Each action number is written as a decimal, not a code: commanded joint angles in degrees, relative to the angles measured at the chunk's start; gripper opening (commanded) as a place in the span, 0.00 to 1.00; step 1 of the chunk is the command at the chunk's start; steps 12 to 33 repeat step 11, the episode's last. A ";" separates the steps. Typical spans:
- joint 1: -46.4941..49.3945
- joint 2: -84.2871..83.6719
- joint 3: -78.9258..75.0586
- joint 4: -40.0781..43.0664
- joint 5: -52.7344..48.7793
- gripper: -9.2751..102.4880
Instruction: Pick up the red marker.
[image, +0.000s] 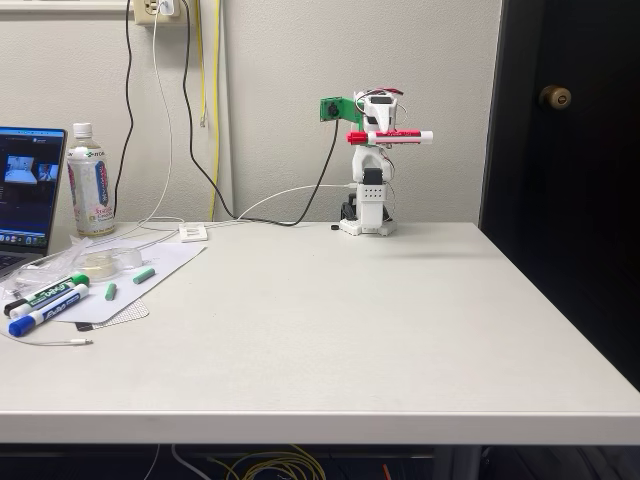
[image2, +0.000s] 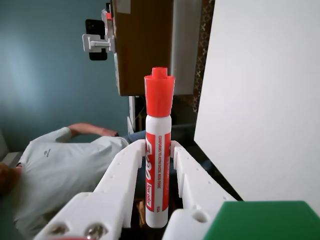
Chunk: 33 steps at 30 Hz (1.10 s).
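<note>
The red marker (image: 392, 137) has a white barrel with red print and a red cap, and it hangs level, high above the table at the back, across the folded-up white arm. My gripper (image: 378, 133) is shut on its barrel. In the wrist view the red marker (image2: 158, 160) stands between my two white fingers (image2: 125, 165), cap (image2: 159, 95) pointing up, barrel pinched at mid-length by my gripper (image2: 156, 150).
The white table (image: 330, 330) holds, at its left, a green-capped marker (image: 55, 292), a blue-capped marker (image: 42, 314), loose green caps (image: 144, 274), a bottle (image: 90, 182) and a laptop (image: 25, 195). Cables run down the wall. A person in a light shirt (image2: 55, 170) is in the wrist view.
</note>
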 joint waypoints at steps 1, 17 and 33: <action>-0.18 0.97 -0.44 -1.14 -0.35 0.10; -0.26 0.97 -0.44 -1.14 -0.09 0.10; -0.26 0.97 -0.44 -1.14 -0.09 0.10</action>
